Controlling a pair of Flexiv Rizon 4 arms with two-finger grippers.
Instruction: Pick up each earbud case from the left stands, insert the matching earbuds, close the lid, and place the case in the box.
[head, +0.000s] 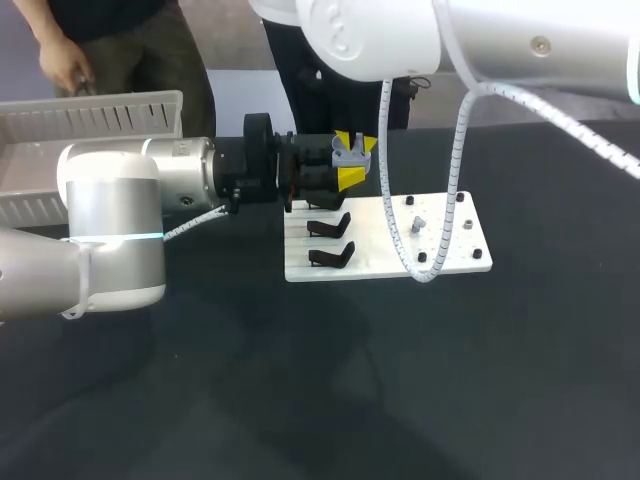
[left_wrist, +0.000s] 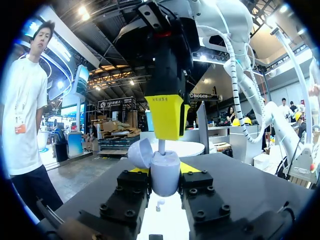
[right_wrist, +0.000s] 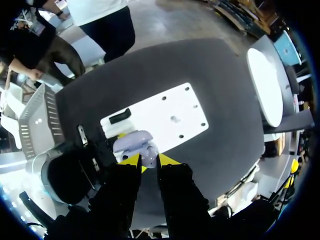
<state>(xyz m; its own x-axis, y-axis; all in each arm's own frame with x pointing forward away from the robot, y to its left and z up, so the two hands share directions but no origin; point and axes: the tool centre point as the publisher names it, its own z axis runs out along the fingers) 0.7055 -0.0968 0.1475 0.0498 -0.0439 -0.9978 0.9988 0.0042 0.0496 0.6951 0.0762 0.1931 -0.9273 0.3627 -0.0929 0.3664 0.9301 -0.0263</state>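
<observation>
- Left gripper (left_wrist: 165, 184): pressed together on the case (left_wrist: 164, 172), one finger on each side of the body. It holds the case above the plate's 10 o'clock corner, clear of the surface.
- Case: lavender, upright, with the lid (left_wrist: 140, 152) swung open and tilted to one side.
- Right gripper (right_wrist: 149, 161): points straight down over the open case. Its fingers are nearly together, pinching the white stem of an earbud (left_wrist: 161, 146). The lower end of the earbud is inside the case opening.
- Plate (head: 450, 250): white, flat on the counter (head: 300, 390), just past centre toward 1 o'clock.
- Stands (head: 330, 226): three black ones show on the plate's 9 o'clock half, one behind the other. None carries a case.
- Small grey part (head: 418, 225): stands on the plate's 3 o'clock half among dark pegs; too small to identify.
- Box (head: 90, 120): white with slotted walls, at the counter's 10 o'clock corner, well apart from the plate.
</observation>
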